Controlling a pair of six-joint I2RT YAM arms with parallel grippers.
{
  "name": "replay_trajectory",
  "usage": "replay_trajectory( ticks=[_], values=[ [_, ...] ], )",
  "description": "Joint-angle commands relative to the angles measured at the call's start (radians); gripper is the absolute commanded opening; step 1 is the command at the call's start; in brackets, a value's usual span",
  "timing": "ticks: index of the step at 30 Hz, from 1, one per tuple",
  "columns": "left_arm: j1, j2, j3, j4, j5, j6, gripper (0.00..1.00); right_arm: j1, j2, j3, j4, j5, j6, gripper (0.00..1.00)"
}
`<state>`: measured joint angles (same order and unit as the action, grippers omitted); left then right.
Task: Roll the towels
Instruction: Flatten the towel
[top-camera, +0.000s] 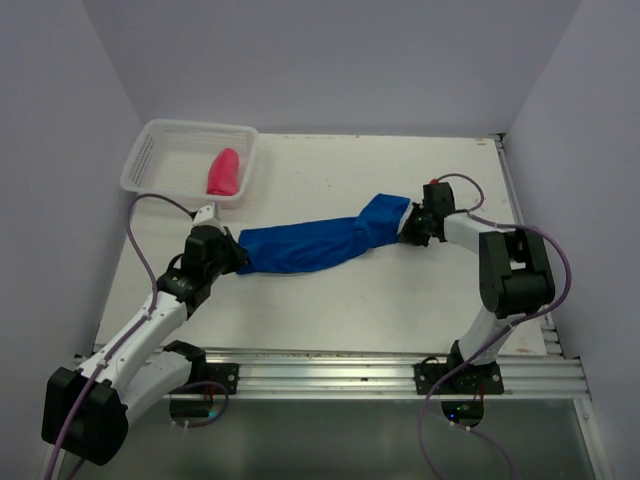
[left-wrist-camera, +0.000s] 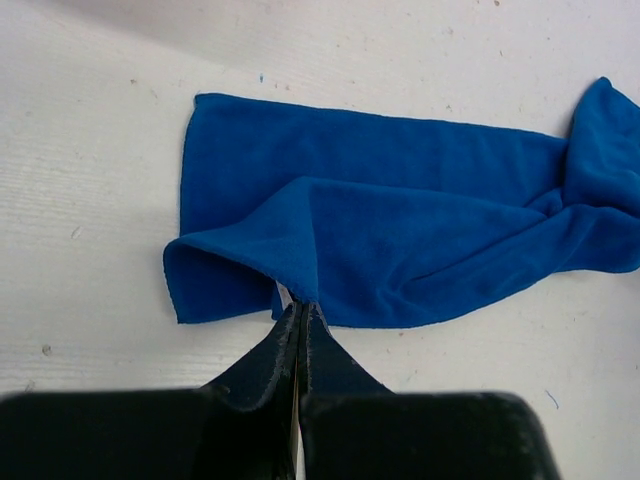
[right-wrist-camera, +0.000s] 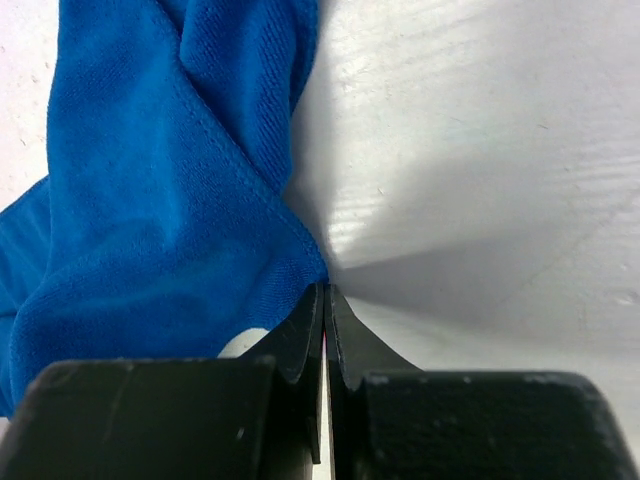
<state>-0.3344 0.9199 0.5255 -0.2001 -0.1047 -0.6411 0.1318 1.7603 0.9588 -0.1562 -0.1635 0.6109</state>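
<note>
Top external view: a blue towel (top-camera: 320, 243) lies stretched and rumpled across the middle of the white tabletop (top-camera: 350, 320), running from the left jaws to the right jaws. Both wrist views show each pair of jaws pressed together, pinching an edge of the cloth at its own end. A pink towel (top-camera: 223, 172), rolled up, lies inside the white mesh basket (top-camera: 143, 160) at the far left corner.

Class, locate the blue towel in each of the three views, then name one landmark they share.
Top external: centre, blue towel stretched left to right.
Left wrist: upper middle, pinched by left hand.
Right wrist: left half, pinched by right hand.
Shared landmark: white table.
</note>
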Motion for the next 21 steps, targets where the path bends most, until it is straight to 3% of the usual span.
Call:
replay_trajectory(
  ticks=[1,14,21],
  values=[
    [0.006,-0.013,0.051,0.013,-0.018,0.031,0.0,-0.017,-0.094,0.003,-0.078,0.033,-0.028,0.0],
    [0.006,-0.036,0.192,-0.036,-0.081,0.061,0.0,-0.076,-0.377,0.014,-0.152,0.007,0.026,0.0],
    [0.017,0.098,0.35,-0.019,-0.087,0.084,0.0,-0.193,-0.426,0.104,-0.186,-0.048,0.062,0.0]
  ],
)
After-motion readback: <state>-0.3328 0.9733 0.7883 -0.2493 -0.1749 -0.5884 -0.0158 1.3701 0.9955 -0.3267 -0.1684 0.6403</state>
